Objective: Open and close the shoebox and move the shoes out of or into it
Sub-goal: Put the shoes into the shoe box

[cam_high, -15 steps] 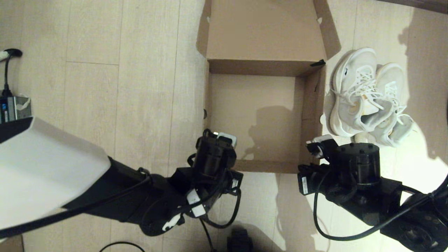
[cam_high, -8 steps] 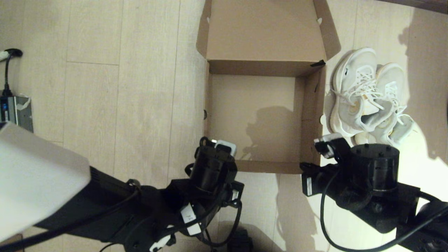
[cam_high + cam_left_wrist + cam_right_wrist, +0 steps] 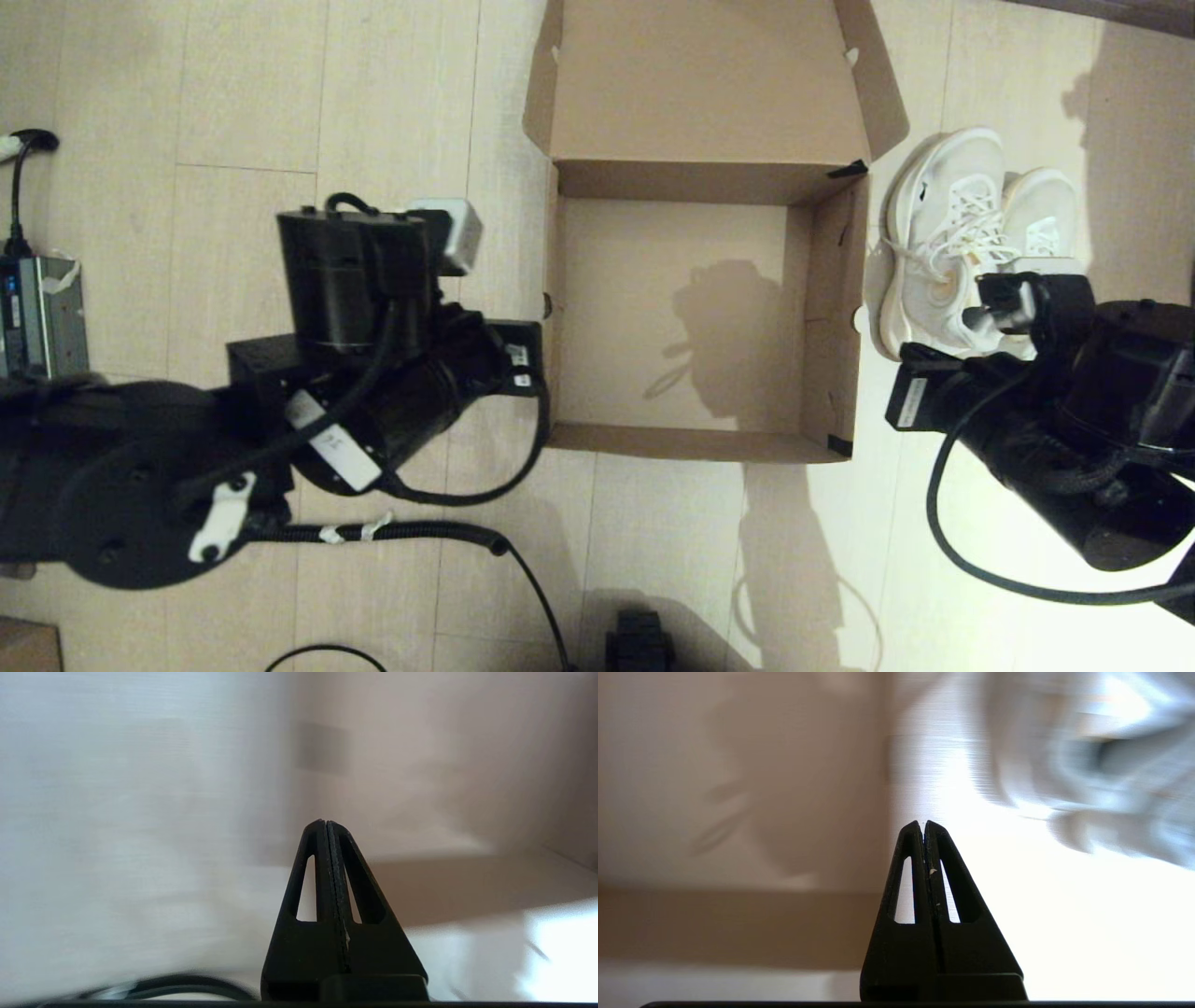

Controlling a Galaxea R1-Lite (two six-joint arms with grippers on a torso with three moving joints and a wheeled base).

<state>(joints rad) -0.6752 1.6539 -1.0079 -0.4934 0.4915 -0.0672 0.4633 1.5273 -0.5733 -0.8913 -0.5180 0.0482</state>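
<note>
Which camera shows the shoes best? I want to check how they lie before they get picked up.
The head view: the shoes lie side by side on the floor right of the open box. The right wrist view gives only a white smear; the left wrist view shows none.

The shoebox in front of me is plain brown cardboard inside and out, with a dark tape patch at its one o'clock corner and another at its five o'clock corner. At three o'clock from it the shoes are white and light grey, white-laced, with a faint yellowish mark near the tongue. My left gripper and right gripper are matte black. The floor is pale beige wood-grain planks.
</note>
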